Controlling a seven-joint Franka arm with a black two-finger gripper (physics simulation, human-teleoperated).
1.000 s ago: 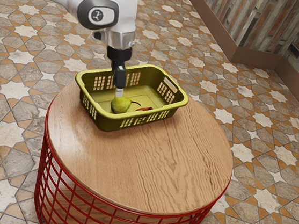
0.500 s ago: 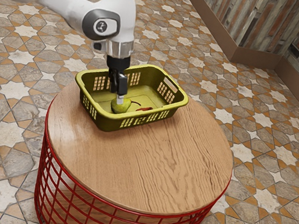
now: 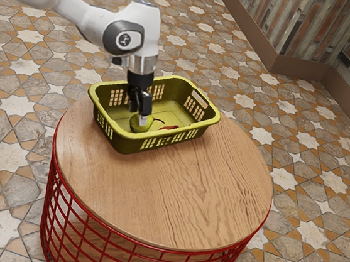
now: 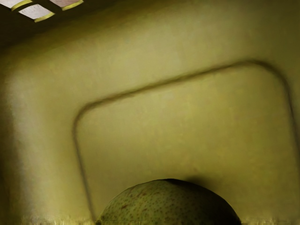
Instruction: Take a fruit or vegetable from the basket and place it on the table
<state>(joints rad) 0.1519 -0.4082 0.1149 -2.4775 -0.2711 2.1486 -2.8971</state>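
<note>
Lowered over the past second, your end effector [image 3: 140, 115] reaches the green pear [image 3: 136, 126], which sits unmoved in the basket [image 3: 130, 136]. You cannot tell whether it grips; a secure hold should precede lifting toward the tabletop [image 3: 168, 193].

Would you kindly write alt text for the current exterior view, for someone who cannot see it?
A white robot arm reaches its black pincer into a yellow-green basket, at a green fruit, with something red nearby. The basket stands on a round wooden table with a red wire base.
</note>
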